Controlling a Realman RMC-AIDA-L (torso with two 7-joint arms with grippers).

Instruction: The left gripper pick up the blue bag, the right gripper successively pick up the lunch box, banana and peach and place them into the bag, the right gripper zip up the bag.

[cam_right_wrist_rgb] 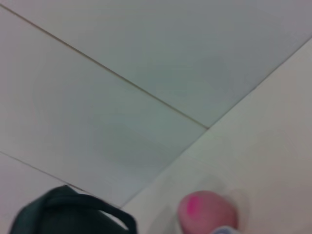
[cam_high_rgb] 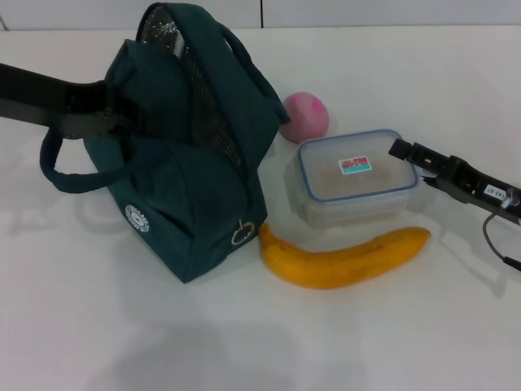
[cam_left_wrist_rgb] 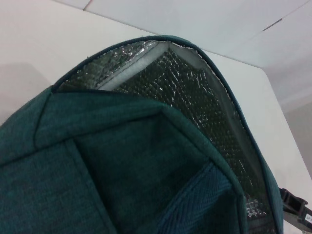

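1. Nearest in the head view, the banana (cam_high_rgb: 346,261) is seen lying on the white table (cam_high_rgb: 244,342), lower centre-right of the frame, untouched.
2. Just behind it, the lunch box (cam_high_rgb: 356,177) is set on the table, lid on, at centre-right. It has not been lifted.
3. The right gripper (cam_high_rgb: 411,153) is reached in from the right edge, its tip at the lunch box's right end. Its fingers are parted, and no grasp is shown.
4. The bag (cam_high_rgb: 187,163) stands at centre-left, tilted, its mouth gaping so that the foil lining shows; the zip ring (cam_high_rgb: 241,235) hangs at its lower corner. In the left wrist view the lining (cam_left_wrist_rgb: 195,92) appears with nothing visibly packed.
5. The left gripper (cam_high_rgb: 122,110) comes in from the upper left and is pressed against the bag's upper side near a handle. The bag is judged to be held up by it, but the fingers are hidden, so their state cannot be told.
6. Farthest, the peach (cam_high_rgb: 304,116) rests behind the lunch box, also seen in the right wrist view (cam_right_wrist_rgb: 207,213).
7. Judged progress: the bag is propped open; all three items and the zipping are left.
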